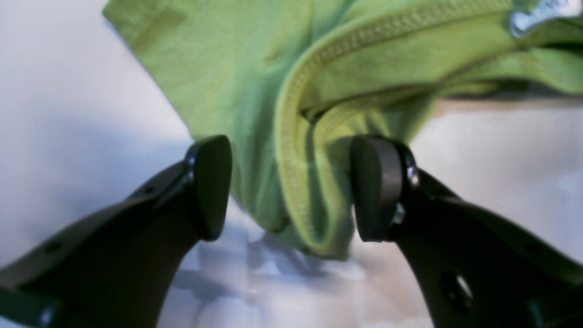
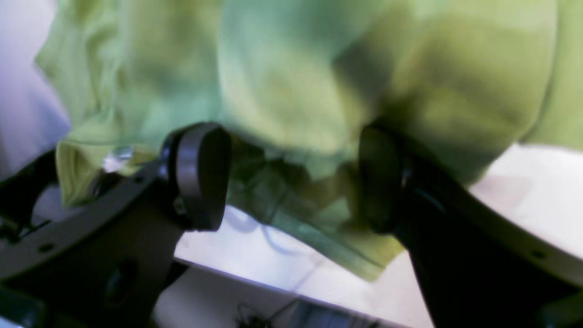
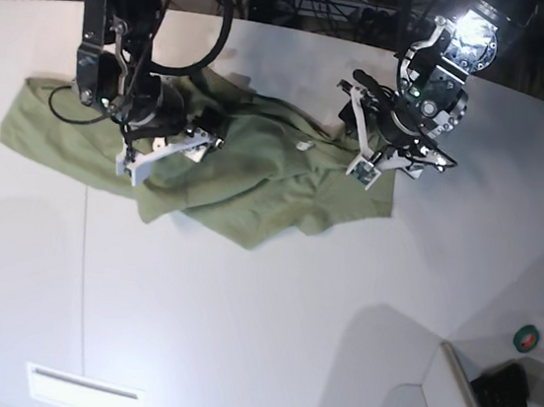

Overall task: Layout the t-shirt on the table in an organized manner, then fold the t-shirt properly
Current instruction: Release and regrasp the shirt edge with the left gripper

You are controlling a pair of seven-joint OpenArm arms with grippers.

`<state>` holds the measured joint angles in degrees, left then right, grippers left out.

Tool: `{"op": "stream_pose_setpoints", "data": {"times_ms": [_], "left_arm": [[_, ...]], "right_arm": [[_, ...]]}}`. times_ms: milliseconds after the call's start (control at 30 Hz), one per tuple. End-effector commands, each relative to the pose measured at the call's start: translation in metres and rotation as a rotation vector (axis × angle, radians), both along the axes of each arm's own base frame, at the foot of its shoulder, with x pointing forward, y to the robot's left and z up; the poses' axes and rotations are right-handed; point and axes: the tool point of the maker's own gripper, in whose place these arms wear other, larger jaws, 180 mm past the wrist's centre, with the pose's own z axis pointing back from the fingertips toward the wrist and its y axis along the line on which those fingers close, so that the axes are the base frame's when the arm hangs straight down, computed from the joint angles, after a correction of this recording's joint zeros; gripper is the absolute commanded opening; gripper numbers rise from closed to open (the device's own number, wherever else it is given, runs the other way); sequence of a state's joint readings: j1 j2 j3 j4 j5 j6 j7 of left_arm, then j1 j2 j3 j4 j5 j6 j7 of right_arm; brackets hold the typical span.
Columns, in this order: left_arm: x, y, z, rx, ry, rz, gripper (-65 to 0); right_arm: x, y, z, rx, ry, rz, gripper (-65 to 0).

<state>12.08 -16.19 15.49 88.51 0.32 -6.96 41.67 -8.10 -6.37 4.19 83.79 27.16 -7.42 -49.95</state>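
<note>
**Green shirt rumpled on the table, both claws spread**

Cloth first: the sage-green, soft cotton short-sleeved t-shirt [image 3: 246, 175] lies crumpled across the far half of the big smooth white table [image 3: 236, 338], spread wide from one side to the other but bunched and ridged through the middle. A small white tag [image 3: 303, 146] peeks out near the centre folds.

Over on the base view's right, the left gripper [image 3: 373, 146] sits at the shirt's edge there. From its wrist camera the two dark pads stand clearly apart, and a stitched hem fold of the t-shirt [image 1: 309, 182] hangs down between them. The cloth lies just beside one pad [image 1: 375, 187], yet the other pad has daylight next to it, so the left gripper [image 1: 291, 189] is released, not pinching.

On the base view's left, the right gripper [image 3: 164, 151] rests low over the shirt's bunched fabric. Its wrist camera is blurred, but the pads are spread wide, with green t-shirt [image 2: 296, 91] billowing behind and sagging between them. The right gripper [image 2: 291, 177] is spread too, clamping nothing that can be made out.

A thin dark seam [image 3: 84, 280] runs down the tabletop toward the near edge.
</note>
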Motion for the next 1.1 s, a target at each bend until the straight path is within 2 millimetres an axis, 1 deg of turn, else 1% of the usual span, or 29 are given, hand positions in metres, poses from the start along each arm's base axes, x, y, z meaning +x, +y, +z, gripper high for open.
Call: {"op": "stream_pose_setpoints", "data": {"times_ms": [0,33,67,133,167,267,333,433,500,533,600,667,700,767,833,900,967,1033,1067], "left_arm": [[0.009,-0.005,0.015,-0.032,-0.051,-0.013,-25.2],[0.012,-0.006,0.023,-0.052,-0.066,-0.016,-25.2],[0.014,-0.008,0.031,-0.077,-0.080,-0.018,-25.2],[0.019,-0.012,0.044,-0.120,-0.102,-0.021,-25.2],[0.022,-0.011,0.050,-0.138,-0.114,-0.017,-25.2],[0.027,-0.003,0.069,-0.205,-0.149,0.048,-25.2],[0.033,0.006,0.090,-0.274,-0.194,0.120,-25.2],[0.035,0.011,0.117,-0.456,-0.218,0.231,-25.2],[0.036,0.009,0.126,-0.626,-0.193,0.313,-25.2],[0.036,0.009,0.127,-0.704,-0.172,0.354,-25.2],[0.035,0.011,0.121,-0.854,-0.109,0.451,-25.2],[0.033,0.015,0.106,-0.971,-0.036,0.559,-25.2],[0.029,0.018,0.096,-1.015,0.004,0.616,-25.5],[0.027,0.021,0.083,-1.089,0.054,0.700,-25.5],[0.023,0.024,0.074,-1.128,0.084,0.753,-25.3],[0.021,0.025,0.074,-1.175,0.103,0.788,-25.3],[0.016,0.024,0.075,-1.224,0.122,0.819,-25.7],[0.008,0.029,0.064,-1.205,0.142,0.850,-25.8],[-0.001,0.036,0.054,-1.181,0.165,0.879,-26.0]], "right_arm": [[0.008,-0.004,0.001,0.002,-0.019,-0.022,-23.3],[0.007,-0.006,-0.004,0.000,-0.006,-0.033,-23.4],[0.009,-0.007,-0.007,-0.002,-0.003,-0.040,-25.5],[0.010,-0.007,-0.009,-0.004,-0.002,-0.041,-33.9],[0.011,-0.013,-0.009,-0.015,-0.005,-0.040,-41.7],[0.011,-0.016,-0.009,-0.022,-0.004,-0.034,-65.0],[0.009,-0.017,-0.010,-0.023,-0.001,-0.034,-65.0],[0.006,-0.016,-0.011,-0.023,0.006,-0.033,-65.0],[0.001,-0.016,-0.013,-0.023,0.015,-0.031,-65.0],[0.001,-0.016,-0.013,-0.023,0.015,-0.033,-65.0],[0.001,-0.016,-0.014,-0.023,0.017,-0.033,-65.0],[0.001,-0.017,-0.014,-0.025,0.017,-0.032,-65.0],[0.000,-0.017,-0.014,-0.025,0.018,-0.032,-65.0],[0.000,-0.017,-0.014,-0.025,0.017,-0.033,-65.0],[0.000,-0.017,-0.014,-0.025,0.017,-0.033,-65.0],[0.000,-0.019,-0.014,-0.028,0.017,-0.032,-65.0],[0.000,-0.027,-0.015,-0.049,0.016,-0.024,-65.0],[0.000,-0.029,-0.015,-0.054,0.016,-0.021,-65.0],[0.000,-0.030,-0.016,-0.056,0.016,-0.021,-65.0]]}}
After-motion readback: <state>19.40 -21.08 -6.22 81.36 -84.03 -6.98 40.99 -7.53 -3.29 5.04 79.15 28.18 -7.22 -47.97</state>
